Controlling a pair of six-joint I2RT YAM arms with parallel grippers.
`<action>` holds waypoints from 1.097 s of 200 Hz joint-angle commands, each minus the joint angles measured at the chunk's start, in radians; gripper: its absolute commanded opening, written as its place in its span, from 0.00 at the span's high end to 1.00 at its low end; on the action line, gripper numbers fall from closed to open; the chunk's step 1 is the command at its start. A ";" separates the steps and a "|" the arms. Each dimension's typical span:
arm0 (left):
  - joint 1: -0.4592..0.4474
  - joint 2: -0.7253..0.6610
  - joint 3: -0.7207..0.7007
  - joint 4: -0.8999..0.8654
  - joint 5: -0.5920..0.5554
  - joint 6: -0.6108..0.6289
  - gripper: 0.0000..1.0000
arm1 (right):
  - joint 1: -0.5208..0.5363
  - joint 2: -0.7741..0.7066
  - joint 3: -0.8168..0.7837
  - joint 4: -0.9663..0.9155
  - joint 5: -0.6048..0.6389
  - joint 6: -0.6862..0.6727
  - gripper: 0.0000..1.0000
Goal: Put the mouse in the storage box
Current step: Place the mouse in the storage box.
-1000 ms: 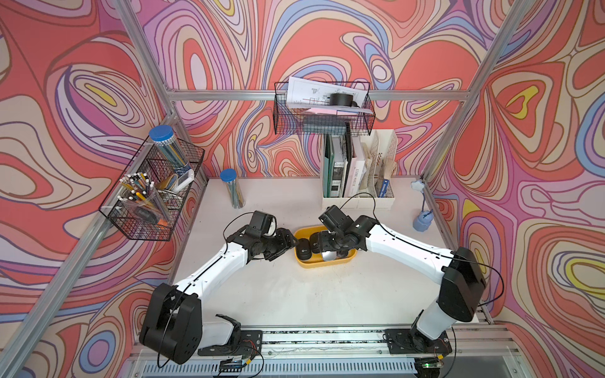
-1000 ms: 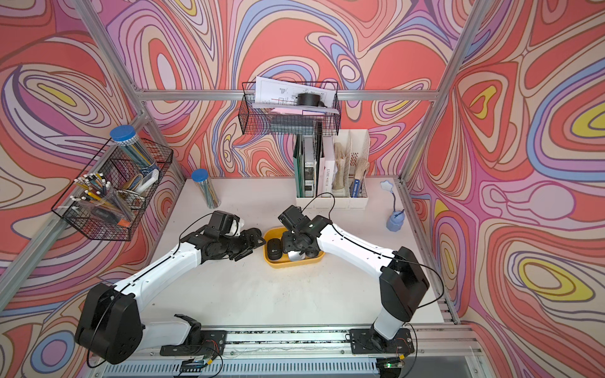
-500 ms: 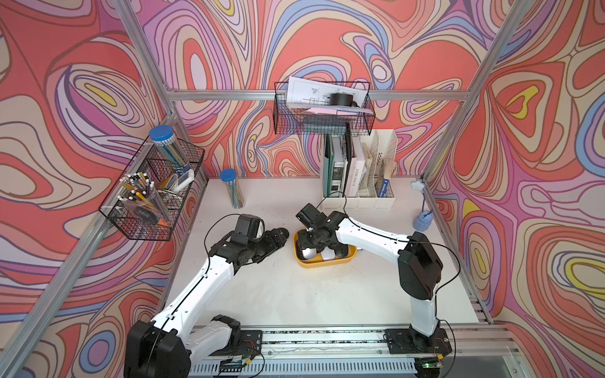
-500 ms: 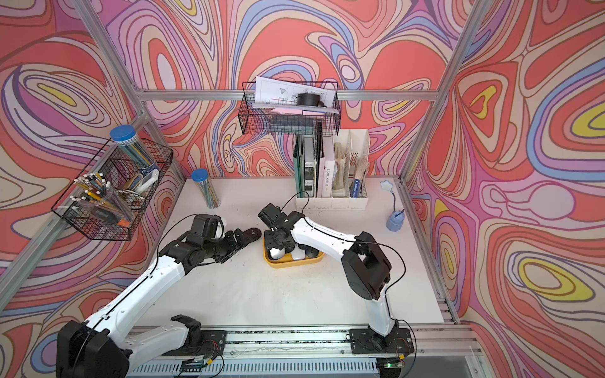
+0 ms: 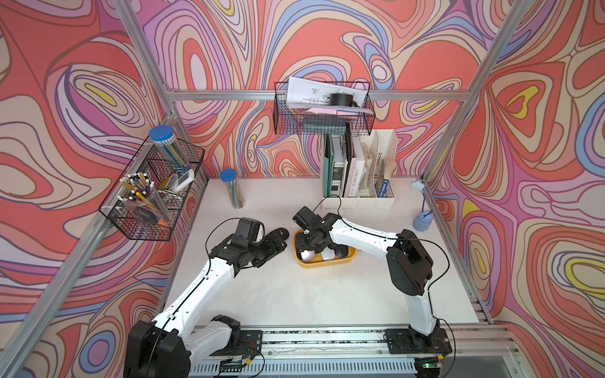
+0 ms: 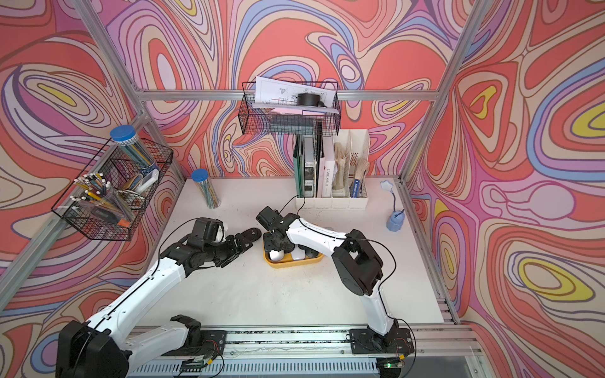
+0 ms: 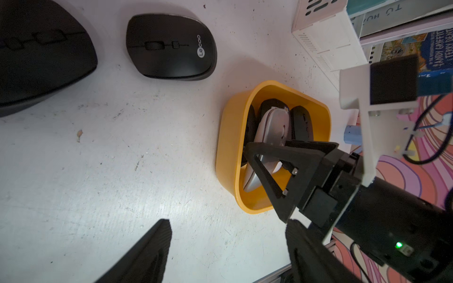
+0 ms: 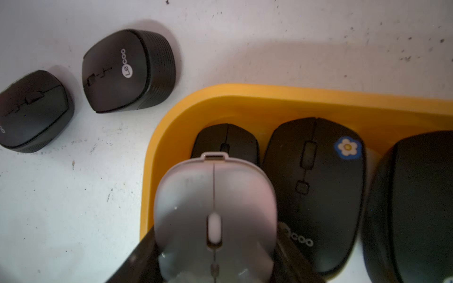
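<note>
The left arm (image 5: pixel 203 278) stretches low from its base, wrist bent toward the box. The left gripper (image 5: pixel 278 241) is just beside the box's left end, jaws spread and empty. On the table (image 8: pixel 73 220) lie two loose mice: a black mouse (image 8: pixel 127 71) and a second black mouse (image 8: pixel 34 110). The box (image 8: pixel 245 92) shows three black boxed mice (image 8: pixel 316 196) side by side. At its left end the right gripper (image 8: pixel 215 230) pinches a grey-white mouse (image 8: pixel 213 196) by its sides, inside the rim, over a black one. Its long axis crosses the box's short way, nose toward the long wall, parallel to the others. The right arm (image 5: pixel 366 235) has its elbow raised and its forearm reaching left, with the gripper pointing down.
</note>
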 commanded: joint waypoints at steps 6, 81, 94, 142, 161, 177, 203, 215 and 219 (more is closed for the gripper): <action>0.004 0.029 -0.036 0.098 0.116 0.021 0.21 | 0.005 0.029 0.008 0.018 0.004 -0.001 0.48; 0.005 0.090 -0.052 0.147 0.170 0.017 0.22 | 0.006 0.074 0.065 -0.045 0.034 -0.032 0.42; 0.005 0.087 -0.052 0.142 0.170 0.021 0.21 | 0.005 0.077 0.066 -0.047 0.034 -0.035 0.40; 0.005 0.086 -0.052 0.130 0.170 0.026 0.21 | 0.006 0.080 0.073 -0.041 0.025 -0.029 0.36; 0.005 0.087 -0.049 0.130 0.174 0.024 0.21 | 0.005 0.074 0.072 -0.038 0.018 -0.023 0.34; 0.004 0.087 -0.048 0.133 0.177 0.025 0.21 | 0.006 0.066 0.071 -0.033 0.012 -0.021 0.33; 0.005 0.090 -0.043 0.132 0.180 0.023 0.21 | 0.006 0.041 0.067 -0.028 0.003 -0.021 0.32; 0.004 0.089 -0.040 0.132 0.181 0.023 0.21 | 0.006 0.027 0.064 -0.023 -0.001 -0.020 0.32; 0.005 0.090 -0.039 0.132 0.181 0.023 0.21 | 0.006 0.022 0.062 -0.019 -0.005 -0.020 0.32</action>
